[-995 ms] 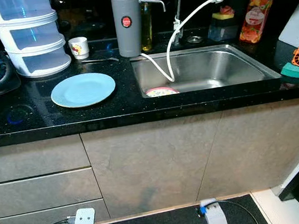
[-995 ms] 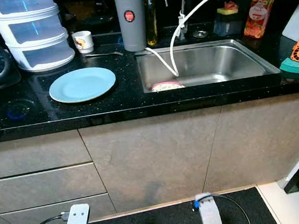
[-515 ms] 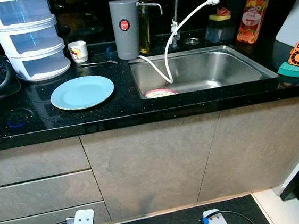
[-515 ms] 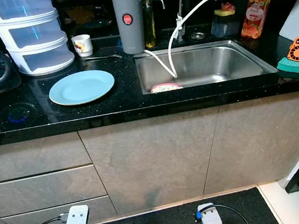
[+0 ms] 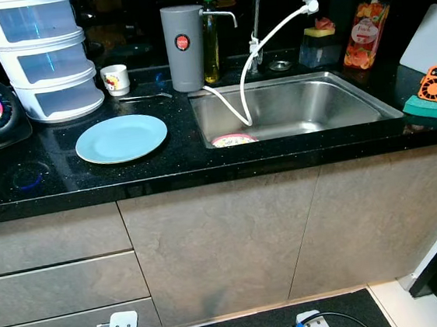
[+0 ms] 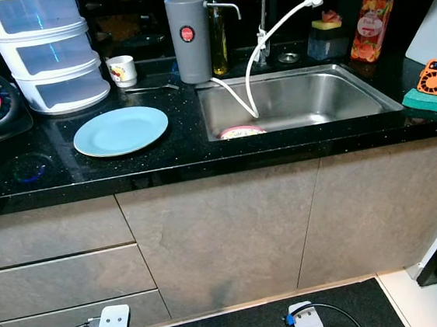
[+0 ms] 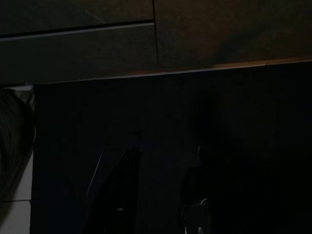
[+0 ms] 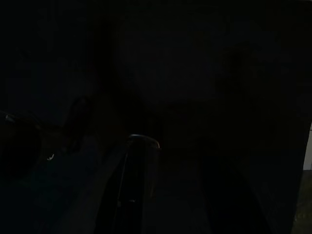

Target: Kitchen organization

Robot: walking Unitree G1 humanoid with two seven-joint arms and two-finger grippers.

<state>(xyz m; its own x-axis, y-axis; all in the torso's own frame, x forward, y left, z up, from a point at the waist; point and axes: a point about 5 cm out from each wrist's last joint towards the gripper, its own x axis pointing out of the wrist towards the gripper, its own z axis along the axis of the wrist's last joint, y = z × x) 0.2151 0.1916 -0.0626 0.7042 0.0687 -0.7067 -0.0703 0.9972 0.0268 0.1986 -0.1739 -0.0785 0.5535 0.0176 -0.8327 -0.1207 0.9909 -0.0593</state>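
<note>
Both arms hang low by the cabinet; I can't tell the fingers' state in the dark. My view has pulled back slightly, nothing moved. Light blue plate (image 5: 121, 138) sits near the desk's front edge, pink-rimmed dish (image 5: 234, 139) in sink (image 5: 353, 107). Organizing not begun, I judge.

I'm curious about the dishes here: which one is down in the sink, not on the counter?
The pink-rimmed dish lies in the sink. The light blue plate and small white cup sit on the black counter.
</note>
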